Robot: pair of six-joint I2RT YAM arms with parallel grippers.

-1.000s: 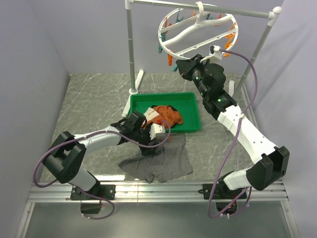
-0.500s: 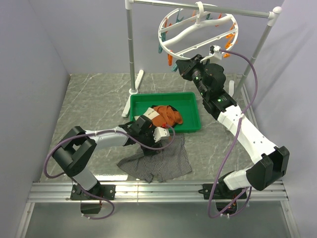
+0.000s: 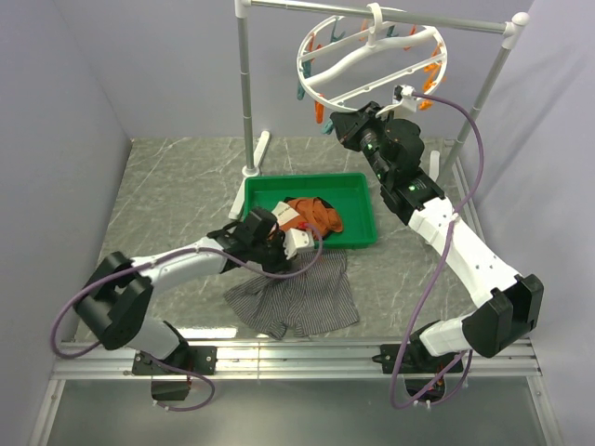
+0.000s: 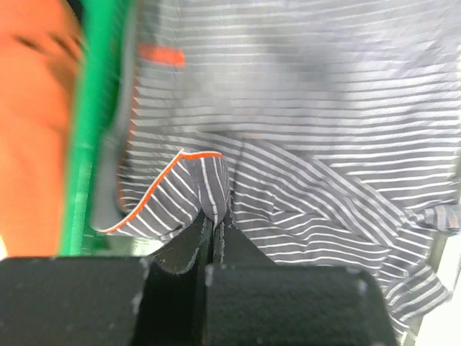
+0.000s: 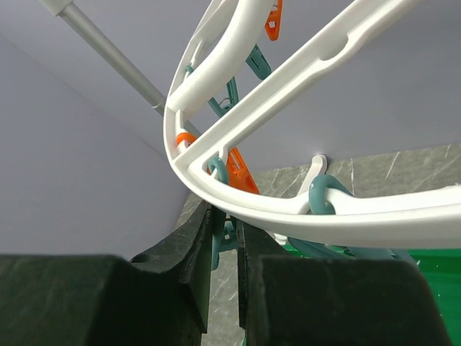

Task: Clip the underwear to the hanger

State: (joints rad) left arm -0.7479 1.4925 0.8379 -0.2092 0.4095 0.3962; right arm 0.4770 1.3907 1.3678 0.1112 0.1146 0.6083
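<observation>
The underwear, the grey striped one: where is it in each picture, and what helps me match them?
Top external: the underwear lies on the table, low centre, beside the green tray.
Left wrist: fills the frame, a fold pinched by the fingers; tray at left.
Right wrist: not in it; tray at bottom right.
Shared landmark: the green tray.

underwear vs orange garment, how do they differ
The underwear is grey with fine stripes; the orange garment is rust. The underwear lies spread on the table; the orange garment sits bunched in the green tray. The left gripper pinches the underwear, not the orange garment. Both are cloth.
</observation>
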